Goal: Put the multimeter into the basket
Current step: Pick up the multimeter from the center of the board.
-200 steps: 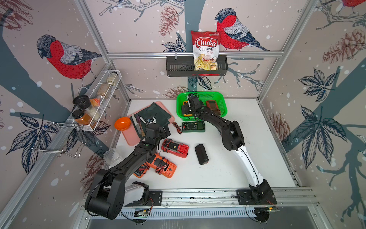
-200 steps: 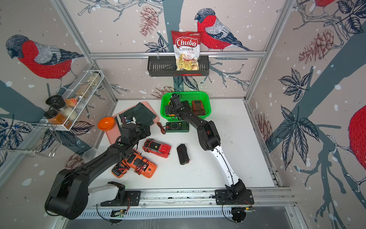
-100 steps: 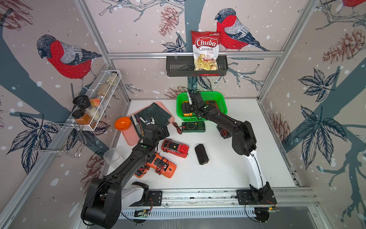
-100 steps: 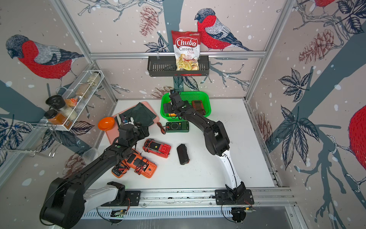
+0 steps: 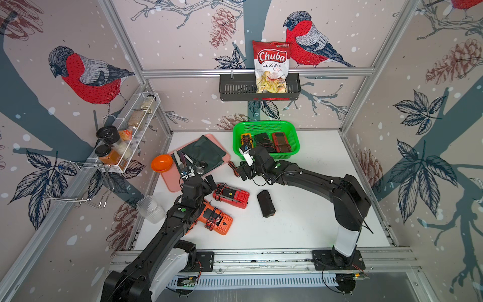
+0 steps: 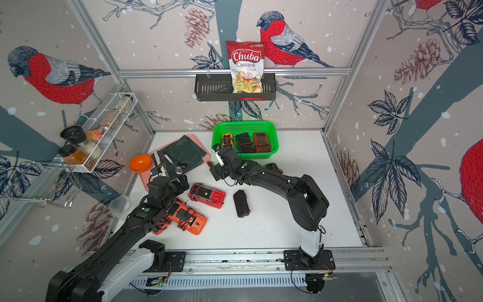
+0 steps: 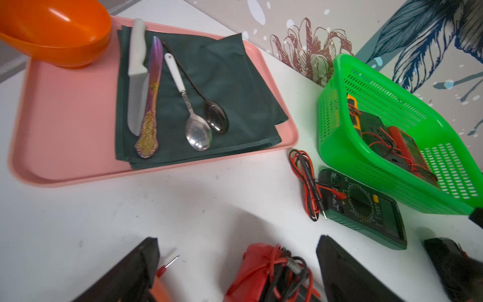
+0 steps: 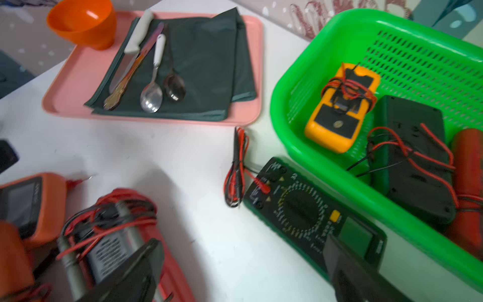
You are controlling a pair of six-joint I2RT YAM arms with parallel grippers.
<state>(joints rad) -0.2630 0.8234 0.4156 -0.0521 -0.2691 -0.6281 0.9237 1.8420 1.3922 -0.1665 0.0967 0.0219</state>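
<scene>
Three already in bright green perforated plastic basket [image 5: 264, 127]. Approaching: left gripper [image 7: 237, 238] apart, empty, over red cable-wrapped multimeter [image 7: 257, 265]; right gripper [image 8: 243, 243] apart, empty, beside dark green multimeter [image 8: 308, 211] just near basket. Next: lower, straddle, clamp.

Your green basket [image 5: 264, 128] stands upright at the table's 12 o'clock, holding 3 meters side by side: yellow meter [image 5: 245, 138], black meter [image 5: 262, 141], dark red meter [image 5: 281, 142]. The green multimeter [image 7: 366, 206] lies flat, face up, just beside the basket at its 7 o'clock. Toward 6 o'clock lie the red multimeter [image 5: 232, 196], black multimeter [image 5: 266, 204] and orange multimeter [image 5: 218, 222].
</scene>
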